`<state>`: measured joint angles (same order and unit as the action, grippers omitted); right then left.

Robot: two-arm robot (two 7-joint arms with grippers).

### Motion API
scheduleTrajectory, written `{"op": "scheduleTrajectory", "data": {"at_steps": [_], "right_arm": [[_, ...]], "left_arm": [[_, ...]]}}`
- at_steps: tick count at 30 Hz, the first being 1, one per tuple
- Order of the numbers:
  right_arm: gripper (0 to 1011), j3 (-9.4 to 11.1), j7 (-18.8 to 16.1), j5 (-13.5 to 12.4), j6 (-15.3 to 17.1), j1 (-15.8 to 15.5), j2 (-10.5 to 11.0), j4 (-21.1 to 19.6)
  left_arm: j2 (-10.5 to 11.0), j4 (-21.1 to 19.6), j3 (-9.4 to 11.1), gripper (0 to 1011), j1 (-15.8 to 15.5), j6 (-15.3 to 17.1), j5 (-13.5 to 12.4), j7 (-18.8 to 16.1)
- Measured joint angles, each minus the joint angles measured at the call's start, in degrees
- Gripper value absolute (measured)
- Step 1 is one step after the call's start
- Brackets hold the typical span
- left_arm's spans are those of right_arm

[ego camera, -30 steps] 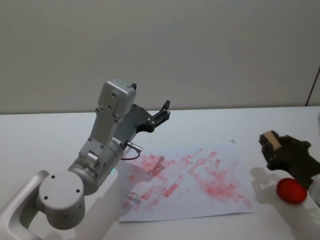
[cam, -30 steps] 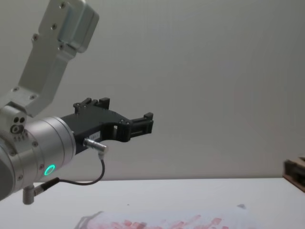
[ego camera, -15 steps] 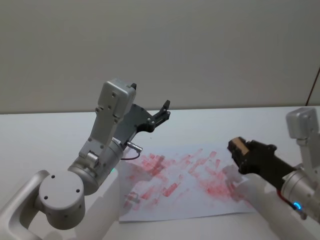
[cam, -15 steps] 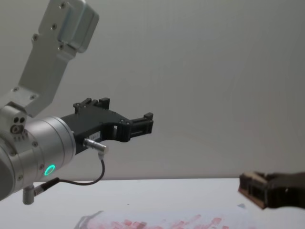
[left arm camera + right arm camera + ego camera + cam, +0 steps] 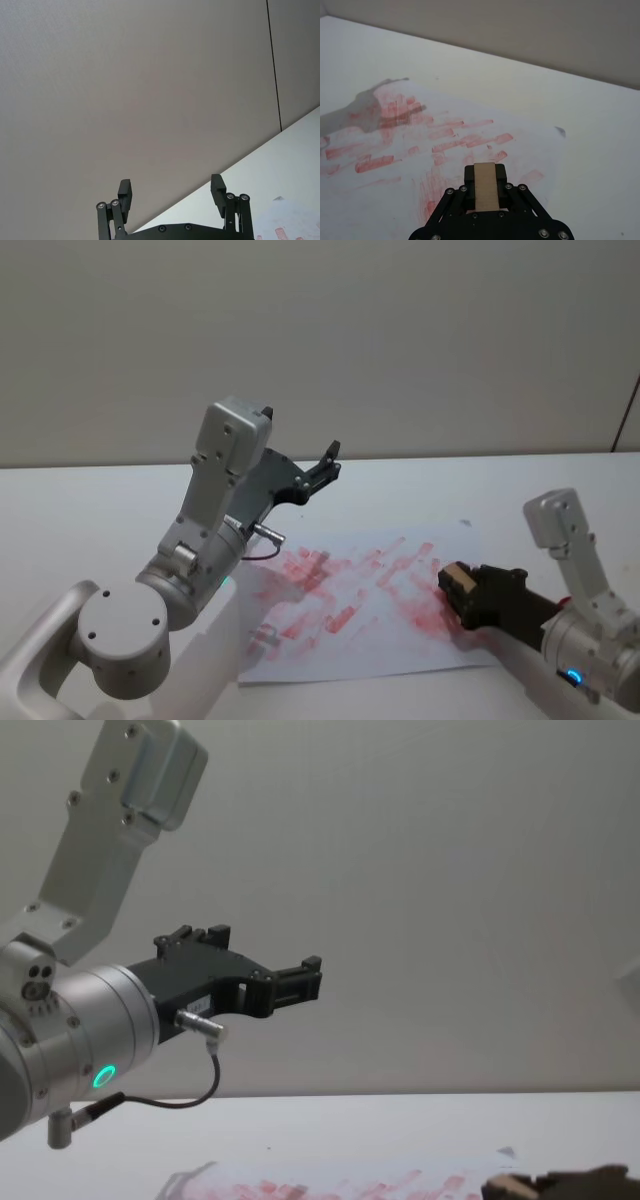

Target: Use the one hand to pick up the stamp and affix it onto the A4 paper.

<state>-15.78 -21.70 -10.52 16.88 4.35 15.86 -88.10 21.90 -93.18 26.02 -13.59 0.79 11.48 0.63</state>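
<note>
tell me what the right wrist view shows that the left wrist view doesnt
Of the two, just the right wrist view: the right gripper with its jaws shut on the wooden stamp, over the red prints of the A4 paper, plus a dark shadow on the sheet. Just the left wrist view: the left gripper, jaws open and empty, pointing at the wall, and a dark vertical seam in it. Both: the white table, the plain wall, and red-printed paper, a mere corner in the left wrist view.

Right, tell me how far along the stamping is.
Done: the stamp is gripped in the right tool. In hand: it hangs low over the right side of the paper, contact unclear. Left: pressing it down. The left tool sits raised, open.
</note>
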Motion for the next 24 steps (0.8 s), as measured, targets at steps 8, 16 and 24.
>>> {"op": "scheduleTrajectory", "data": {"at_steps": [8,16,24], "right_arm": [[219,-0.5,-1.1,1.7,0.5,0.7,-0.4,1.7],[219,-0.9,-1.1,2.4,-0.1,1.1,-0.6,2.4],[219,-0.8,0.1,2.0,-2.1,1.3,-0.7,1.2]], "left_arm": [[0.0,0.0,0.0,1001,0.0,0.0,0.0,0.0],[0.0,0.0,0.0,1001,0.0,0.0,0.0,0.0],[0.0,0.0,0.0,1001,0.0,0.0,0.0,0.0]]}}
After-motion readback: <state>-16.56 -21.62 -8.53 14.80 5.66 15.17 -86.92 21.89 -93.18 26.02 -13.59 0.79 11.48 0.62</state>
